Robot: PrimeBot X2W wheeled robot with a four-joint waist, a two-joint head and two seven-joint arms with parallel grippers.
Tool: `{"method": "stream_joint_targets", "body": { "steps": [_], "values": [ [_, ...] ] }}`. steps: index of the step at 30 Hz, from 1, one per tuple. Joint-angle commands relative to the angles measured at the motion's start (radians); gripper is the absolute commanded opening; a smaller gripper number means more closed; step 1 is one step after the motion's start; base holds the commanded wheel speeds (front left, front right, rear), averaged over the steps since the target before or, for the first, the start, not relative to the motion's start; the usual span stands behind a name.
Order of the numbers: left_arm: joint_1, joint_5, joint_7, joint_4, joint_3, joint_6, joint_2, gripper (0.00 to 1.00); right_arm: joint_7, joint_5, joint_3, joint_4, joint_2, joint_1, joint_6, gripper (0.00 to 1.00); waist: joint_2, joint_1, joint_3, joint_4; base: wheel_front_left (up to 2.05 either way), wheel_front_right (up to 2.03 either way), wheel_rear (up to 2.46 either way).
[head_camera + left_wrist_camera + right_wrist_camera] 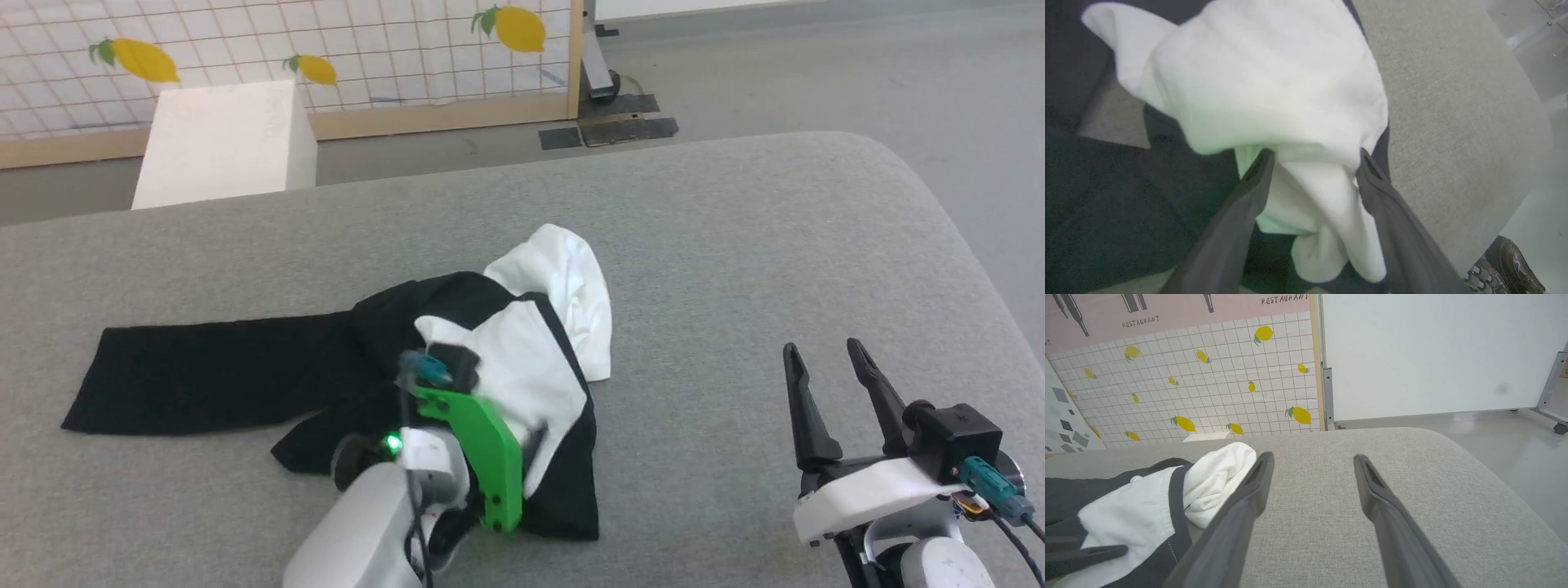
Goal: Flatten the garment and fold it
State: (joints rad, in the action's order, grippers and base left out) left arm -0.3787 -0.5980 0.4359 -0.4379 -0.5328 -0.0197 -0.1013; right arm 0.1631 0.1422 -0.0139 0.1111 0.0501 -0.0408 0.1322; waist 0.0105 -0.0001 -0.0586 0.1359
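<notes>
Your left gripper (1316,157), jaws spread, is above the garment (522,343) with white cloth (1274,90) between them. Black sleeve (212,376) stretches toward frame left; right gripper (822,347) gapes empty, lower right.

The garment (535,359) lies crumpled on a grey upholstered surface (735,237) with a rounded corner. One black sleeve (204,376) stretches flat to the garment's left, and a white bunch (567,269) is heaped at its far right. The left arm (384,514) reaches over the garment's near edge, its green bracket (486,457) above the white and black cloth and its fingers partly hidden. The right gripper (821,347) is well to the right of the garment over bare fabric, fingers apart and holding nothing. Beyond the garment stand a white box (224,143) and a lemon-printed grid panel (367,49), with black floor mats (608,129) nearby.
</notes>
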Motion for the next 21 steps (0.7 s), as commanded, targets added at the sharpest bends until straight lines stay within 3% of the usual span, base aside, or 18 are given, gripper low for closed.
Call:
{"method": "stream_joint_targets", "body": {
  "steps": [1, 8, 13, 18, 21],
  "values": [
    [0.016, 0.01, -0.046, 0.025, 0.019, 0.016, -0.011, 1.0, -0.001, 0.006, 0.001, -0.005, 0.0, 0.006, -0.002, 1.0, -0.0105, 0.0001, 0.002, -0.013, 0.0, 0.0, 0.0],
    [0.085, 0.083, -0.387, 0.207, 0.135, 0.095, -0.074, 1.0, -0.011, -0.001, 0.016, -0.036, 0.0, 0.009, -0.002, 1.0, -0.0105, 0.0001, -0.005, -0.059, 0.0, 0.0, 0.0],
    [0.178, 0.139, -0.625, 0.28, 0.215, 0.155, -0.118, 1.0, -0.039, -0.019, 0.088, -0.079, 0.0, 0.002, -0.002, 1.0, -0.0105, 0.0001, -0.025, -0.102, 0.0, 0.0, 0.0],
    [0.243, 0.184, -0.692, 0.319, 0.272, 0.182, -0.131, 1.0, -0.144, -0.022, 0.177, -0.079, 0.0, -0.007, -0.002, 1.0, -0.0105, 0.0001, -0.049, -0.144, 0.0, 0.0, 0.0],
    [0.275, 0.209, -0.697, 0.36, 0.319, 0.187, -0.105, 1.0, -0.304, 0.0, 0.218, -0.044, 0.0, 0.005, -0.002, 1.0, -0.0105, 0.0001, -0.068, -0.174, 0.0, 0.0, 0.0]
  ]
}}
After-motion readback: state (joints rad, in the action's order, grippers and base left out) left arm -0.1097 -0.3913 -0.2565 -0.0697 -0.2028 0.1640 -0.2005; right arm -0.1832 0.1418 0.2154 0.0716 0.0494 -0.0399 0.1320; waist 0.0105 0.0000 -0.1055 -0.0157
